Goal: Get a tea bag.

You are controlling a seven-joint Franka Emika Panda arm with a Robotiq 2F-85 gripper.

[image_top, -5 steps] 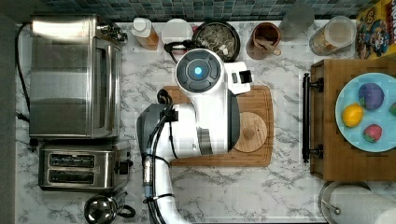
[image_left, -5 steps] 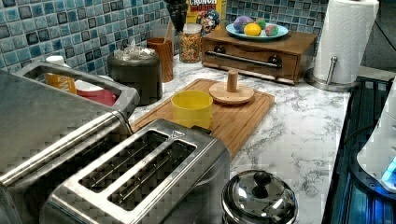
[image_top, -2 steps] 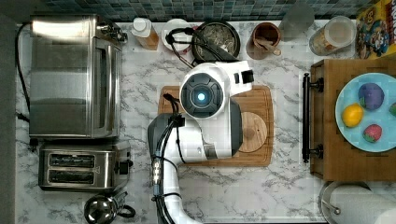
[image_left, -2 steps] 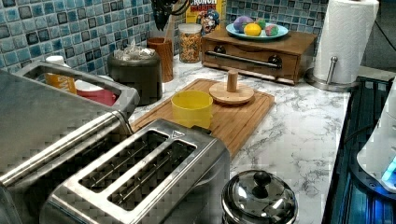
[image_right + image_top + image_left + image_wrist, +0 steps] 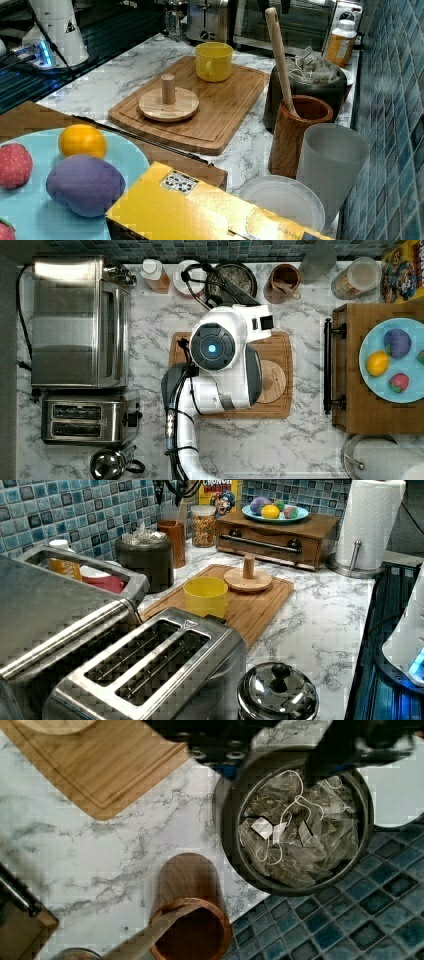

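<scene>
White marble countertop [image 5: 305, 440] with grey veining fills the middle of the top view; blue-teal mosaic tile wall [image 5: 60, 510] runs across the upper left of the left view. The cutting board [image 5: 220, 107] is honey-brown bamboo, the cup [image 5: 214, 61] on it plain yellow, the round lid [image 5: 168, 103] pale wood. At the upper right of the wrist view, the dark grey canister [image 5: 235, 845] holds pale grey-white tea bags [image 5: 295, 845] with white strings. The utensil holder [image 5: 192, 920] is reddish-brown wood. A light blue plate [image 5: 385, 385] at the top view's right carries purple, yellow and red-green fruit
</scene>
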